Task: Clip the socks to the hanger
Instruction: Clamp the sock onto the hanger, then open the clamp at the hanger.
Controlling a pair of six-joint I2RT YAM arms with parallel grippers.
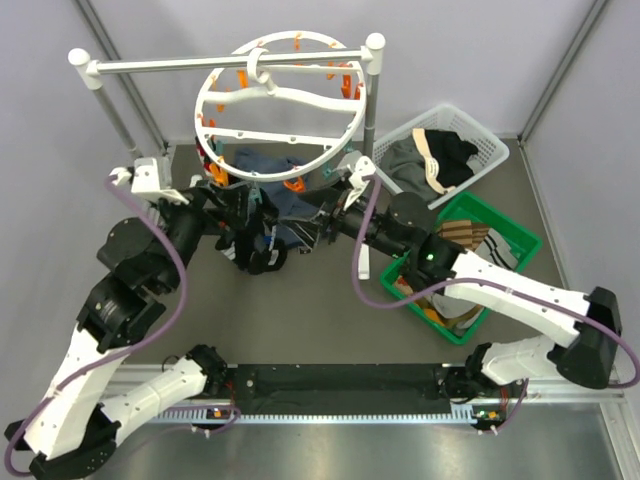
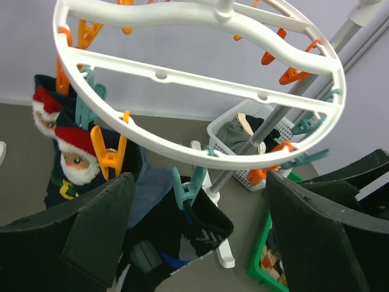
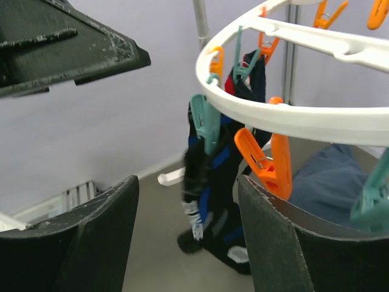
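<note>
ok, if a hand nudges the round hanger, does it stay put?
Probably not: the hanger hangs from the bar by its centre hook, so it likely swings or tilts. Thin plastic spokes suggest it's light. Clipped socks would probably sway.

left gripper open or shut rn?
Open. In its wrist view the left gripper has its fingers far apart at either edge; a dark sock hangs from a teal clip on the hanger between them.

I'm seeing white round hanger [image 2: 182,79] hanging tilted, spokes curving across ring. Two navy Santa socks [image 2: 73,167] dangling under orange clips [image 2: 109,155] at left; dark sock [image 2: 197,225] hanging from teal clip [image 2: 185,188] beside them.
</note>
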